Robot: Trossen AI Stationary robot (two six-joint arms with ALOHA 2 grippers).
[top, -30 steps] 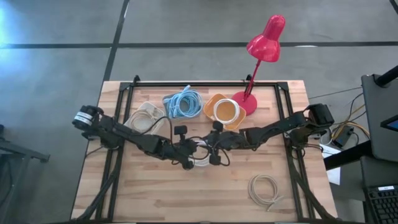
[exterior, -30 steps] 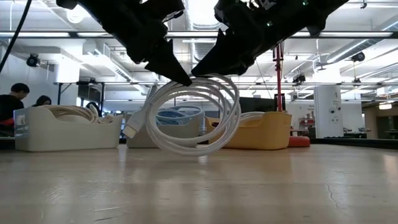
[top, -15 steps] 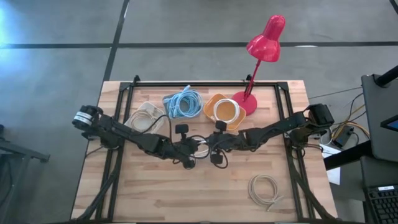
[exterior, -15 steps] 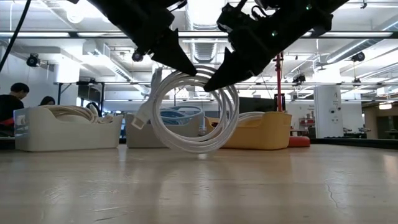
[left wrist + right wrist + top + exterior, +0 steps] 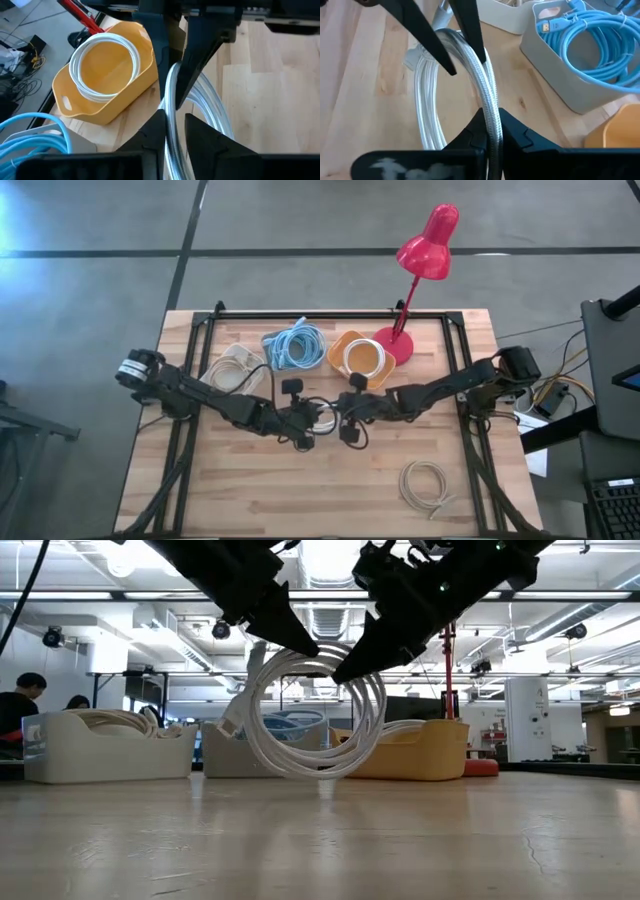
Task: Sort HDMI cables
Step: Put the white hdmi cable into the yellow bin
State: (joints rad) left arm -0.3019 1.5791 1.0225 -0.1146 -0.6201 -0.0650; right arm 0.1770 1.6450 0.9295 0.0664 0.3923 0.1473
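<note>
A white HDMI cable coil stands upright on edge over the table's middle, between my two grippers. My right gripper is shut on its top. My left gripper comes in from the table's left. It is open, its fingers astride a strand at the coil's top. At the back, tan cables lie in a pale bin, blue cables in a grey bin and a white coil in a yellow bin. A tan coil lies flat at the near right. My left gripper has a strand at the coil's top between its fingers, with a gap on one side; whether the other finger touches it I cannot tell. My right gripper pinches the bundled strands at the coil's top between its two fingers, slanting down from the table's right. The coil hangs upright below the fingers, clear of the table, its connector end toward the left.
A red desk lamp stands at the back right, its base beside the yellow bin. The three bins line the far edge. Bare wood lies in front of the arms. People sit in the room beyond, at the low view's far left.
My right gripper has settled onto the top of the white coil and taken hold. My left gripper's fingers have loosened at the coil's top. The coil has risen a little off the table, staying upright.
</note>
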